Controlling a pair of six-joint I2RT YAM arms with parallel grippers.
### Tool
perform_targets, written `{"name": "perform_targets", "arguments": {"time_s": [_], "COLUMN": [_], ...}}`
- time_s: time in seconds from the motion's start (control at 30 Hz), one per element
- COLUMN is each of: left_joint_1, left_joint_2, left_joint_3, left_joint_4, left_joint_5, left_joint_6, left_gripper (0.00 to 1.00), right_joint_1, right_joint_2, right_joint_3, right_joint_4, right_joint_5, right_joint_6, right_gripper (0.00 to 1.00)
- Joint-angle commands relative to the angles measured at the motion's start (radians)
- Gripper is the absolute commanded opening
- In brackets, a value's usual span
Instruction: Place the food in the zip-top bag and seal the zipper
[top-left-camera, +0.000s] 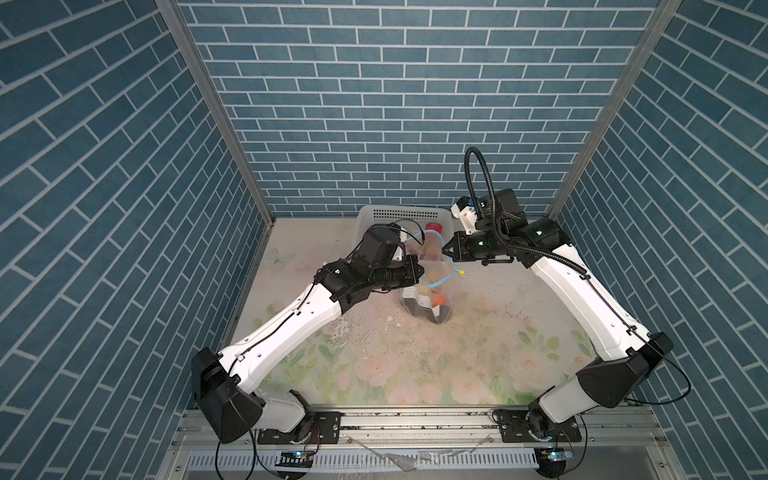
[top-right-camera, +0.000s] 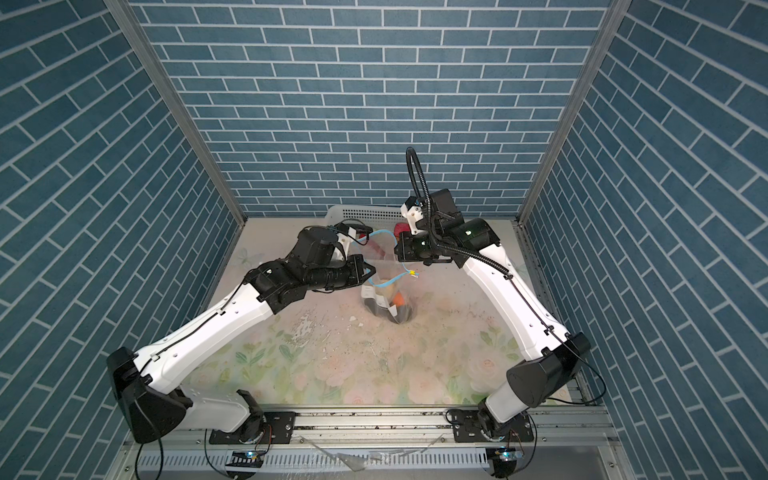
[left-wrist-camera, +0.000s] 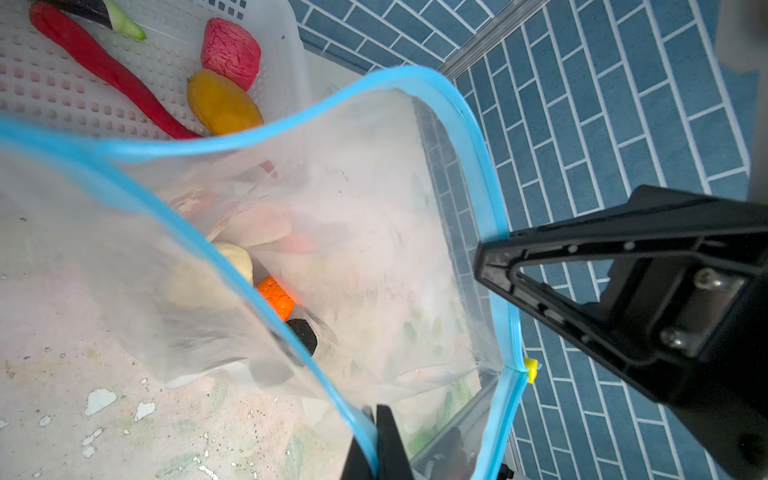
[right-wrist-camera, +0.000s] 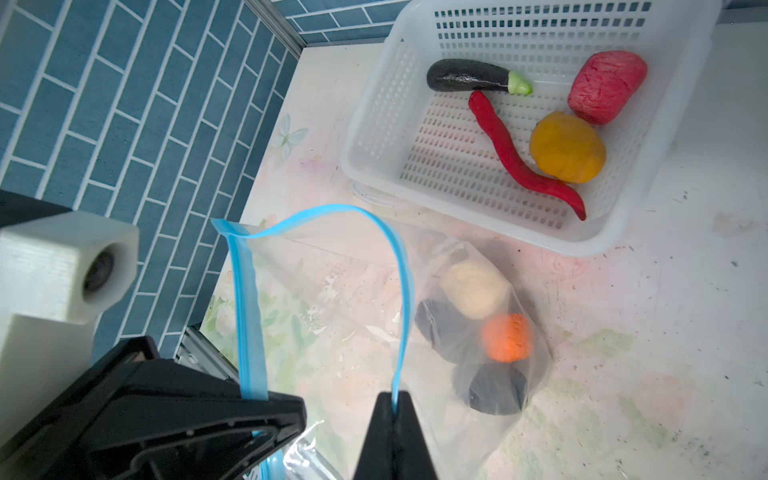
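- Blue brick-pattern walls (top-left-camera: 395, 104) close in three sides of a floral tabletop (top-left-camera: 415, 365), whose print is worn and flaked near the middle
- The zip-top bag (right-wrist-camera: 332, 299) hangs upright between the two arms near the middle of the table, in front of the white perforated basket (right-wrist-camera: 365, 137) at the back; its loaded bottom appears to rest on the tabletop
- The zipper (left-wrist-camera: 266, 124) is unsealed: its two blue lips bow apart into a wide loop, and the small yellow tab (left-wrist-camera: 530, 368) sits at one end, on the right arm's side in both top views
- The left gripper (left-wrist-camera: 376, 449) has its jaws pressed together on one lip of the zipper, the strip pinched between them
- The right gripper (right-wrist-camera: 392, 419) is clamped the same way on the opposite lip, a little way along from the yellow tab
- Both claws are raised off the table and face each other across the bag's mouth
- At the bottom of the bag lie a cream piece (right-wrist-camera: 473, 289), an orange piece (right-wrist-camera: 508, 337) touching it, and black lumps (right-wrist-camera: 496, 388) pressed against them
- In the basket, outside the bag, lie a dark aubergine (right-wrist-camera: 469, 75) with a green stem, a long red chilli (right-wrist-camera: 511, 158), a yellow-orange piece (right-wrist-camera: 567, 147) touching the chilli, and a pink piece (right-wrist-camera: 606, 85) just beside the yellow-orange one
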Motion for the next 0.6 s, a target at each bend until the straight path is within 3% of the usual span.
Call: {"name": "perform_targets", "arguments": {"time_s": [0.0,0.23,0.57], "left_joint_1": [0.007,0.004,-0.066], "left_joint_2": [0.017,0.130,0.378], "left_joint_3": [0.054,0.156,0.421], "left_joint_4": [0.013,0.048,0.055], "left_joint_5": [0.019,0.085,0.170], "left_joint_6": [0.021,0.014,0.026], "left_gripper": [0.00,0.00,0.00], "right_joint_1": [0.005,-0.028,-0.128], "right_joint_2": [-0.037,-0.121,-0.276], "right_joint_3": [0.042,0.000,-0.050], "right_joint_4": [-0.062,-0.093,-0.154], "right_joint_5": [0.109,0.213,0.326], "right_joint_6": [-0.038,-0.043,-0.062], "right_gripper": [0.00,0.00,0.00]}}
